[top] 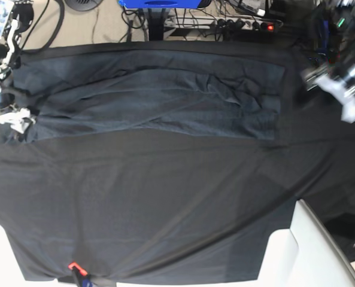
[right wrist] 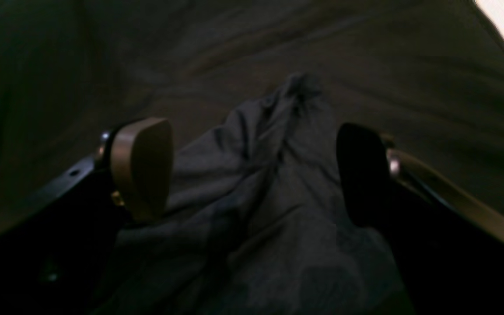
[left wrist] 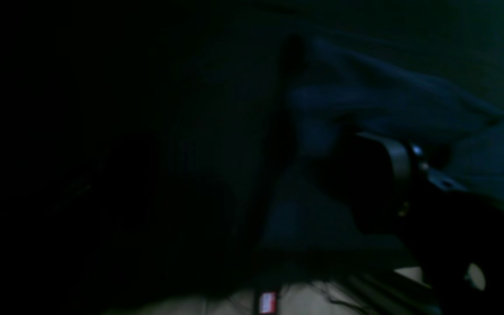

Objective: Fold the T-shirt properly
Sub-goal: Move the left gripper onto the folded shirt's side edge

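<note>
The T-shirt [top: 165, 98] lies spread in a long wrinkled band across the far half of the black cloth [top: 165, 197]. My right gripper [top: 15, 122] is at the shirt's left end. In the right wrist view it [right wrist: 252, 170] stands open, and a bunched ridge of the T-shirt [right wrist: 269, 183] lies loose between its fingers [right wrist: 142, 166]. My left gripper [top: 345, 89] shows blurred past the shirt's right end. The left wrist view is very dark: one finger [left wrist: 387, 162] shows in front of bluish T-shirt folds [left wrist: 387, 100], with nothing seen in its grasp.
Cables and a power strip [top: 243, 24] run behind the table's far edge, beside a blue object [top: 159, 3]. A white surface [top: 309, 245] juts in at the near right corner. A small red tag [top: 74, 267] sits at the cloth's front edge.
</note>
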Tool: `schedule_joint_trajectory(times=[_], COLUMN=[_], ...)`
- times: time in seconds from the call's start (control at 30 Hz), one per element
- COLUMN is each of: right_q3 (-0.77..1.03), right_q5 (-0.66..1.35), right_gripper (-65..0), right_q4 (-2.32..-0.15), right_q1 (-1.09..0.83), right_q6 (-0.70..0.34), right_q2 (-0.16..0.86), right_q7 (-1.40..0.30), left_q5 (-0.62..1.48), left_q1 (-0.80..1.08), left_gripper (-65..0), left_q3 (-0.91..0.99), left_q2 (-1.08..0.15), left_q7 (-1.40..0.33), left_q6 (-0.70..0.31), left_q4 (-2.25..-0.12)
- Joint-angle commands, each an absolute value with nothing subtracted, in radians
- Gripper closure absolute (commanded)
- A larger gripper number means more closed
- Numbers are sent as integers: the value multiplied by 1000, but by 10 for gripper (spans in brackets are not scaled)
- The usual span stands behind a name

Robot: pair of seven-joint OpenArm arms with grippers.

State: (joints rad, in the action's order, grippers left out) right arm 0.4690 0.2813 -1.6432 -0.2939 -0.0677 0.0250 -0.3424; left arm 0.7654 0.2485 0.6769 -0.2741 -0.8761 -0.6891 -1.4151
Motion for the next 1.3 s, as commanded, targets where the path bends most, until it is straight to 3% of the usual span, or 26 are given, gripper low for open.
schedule_joint_trajectory(times=[0.0,0.3,0.83,1.23,1.27], right_q3=[470,469,469,469,469], right_q5=[280,280,280,280,280], right_gripper=[-549,-549,-549,-549,-549], right_q4=[-1649,-1646,-1646,-1646,-1646], right_q1=[-298,-328,-323,-323,-323], right_q6=[-65,-65,-65,-65,-65], right_q2=[36,36,35,33,33], right_q7=[-323,-321,-321,-321,-321], left_q5=[780,773,634,631,631], left_q1=[228,162,157,157,156], left_gripper=[-650,-650,-650,-650,-619], left_q3=[664,572,420,302,302], left_q2=[-294,-300,-246,-242,-242], left_q7=[-863,-857,-852,-716,-711], left_q6=[-698,-698,-698,-698,-698], left_q4=[-1397,-1141,-1130,-1015,-1009])
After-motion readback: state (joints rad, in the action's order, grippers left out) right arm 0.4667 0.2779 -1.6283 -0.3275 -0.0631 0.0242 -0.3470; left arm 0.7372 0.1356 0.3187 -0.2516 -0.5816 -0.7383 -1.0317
